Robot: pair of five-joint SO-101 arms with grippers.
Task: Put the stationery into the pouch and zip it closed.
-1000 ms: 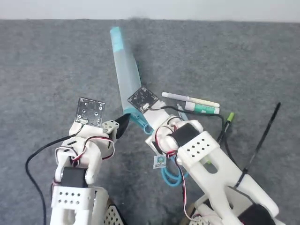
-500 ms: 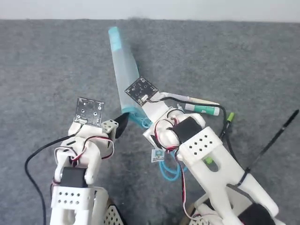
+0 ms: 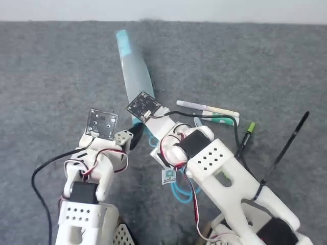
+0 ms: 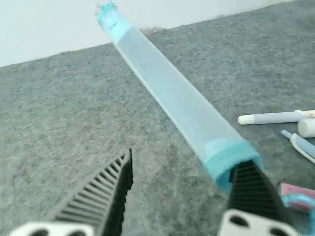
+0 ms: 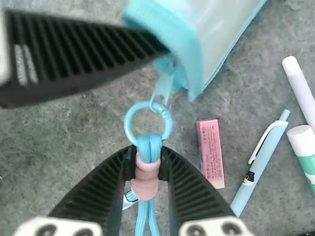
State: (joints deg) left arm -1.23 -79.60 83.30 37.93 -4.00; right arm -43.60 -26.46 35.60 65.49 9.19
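The right jaws pinch the blue strap (image 5: pixel 147 145) at its pink bead (image 5: pixel 146 183), just below the ring (image 5: pixel 129 129) that hangs from the zipper pull (image 5: pixel 165 87) of the pouch (image 5: pixel 216 29). The left jaws stand spread, one touching the pouch's banded near end, the other apart over the grey counter (image 3: pixel 61 66). The pouch rises long and slim over the counter, its far end in the air, slanting away from both arms. Beside it, outside, lie a pink eraser (image 5: pixel 210 152), a blue pen (image 5: pixel 261 162), a glue stick (image 3: pixel 222 119) and a white pen (image 3: pixel 204 107).
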